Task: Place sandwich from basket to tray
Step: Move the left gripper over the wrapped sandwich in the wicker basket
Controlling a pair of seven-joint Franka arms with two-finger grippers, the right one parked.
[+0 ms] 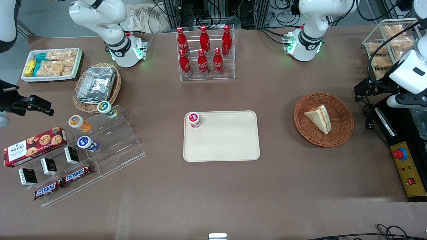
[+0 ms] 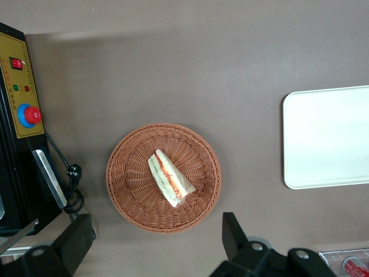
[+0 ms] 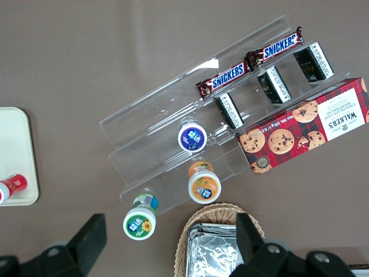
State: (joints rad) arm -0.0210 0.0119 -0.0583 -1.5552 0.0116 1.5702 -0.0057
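Observation:
The sandwich [image 1: 318, 118] [image 2: 170, 179] is a pale bread wedge with red, orange and green filling, lying in the round reddish-brown wicker basket [image 1: 345, 133] [image 2: 132, 196]. The beige tray [image 1: 227, 143] [image 2: 323, 138] lies flat at mid-table, toward the parked arm's end from the basket. My left gripper [image 1: 362, 90] [image 2: 153, 239] hovers well above the table, just off the basket's rim toward the working arm's end. It is open, its black fingers [image 2: 75, 236] spread wide with nothing between them.
A small red-lidded cup [image 1: 193, 120] stands on one tray corner. A yellow control box with a red stop button [image 1: 400, 154] [image 2: 26, 114] lies beside the basket. A clear rack of red cola bottles [image 1: 204, 53] and a wire rack of snack packets [image 1: 388, 46] stand farther back.

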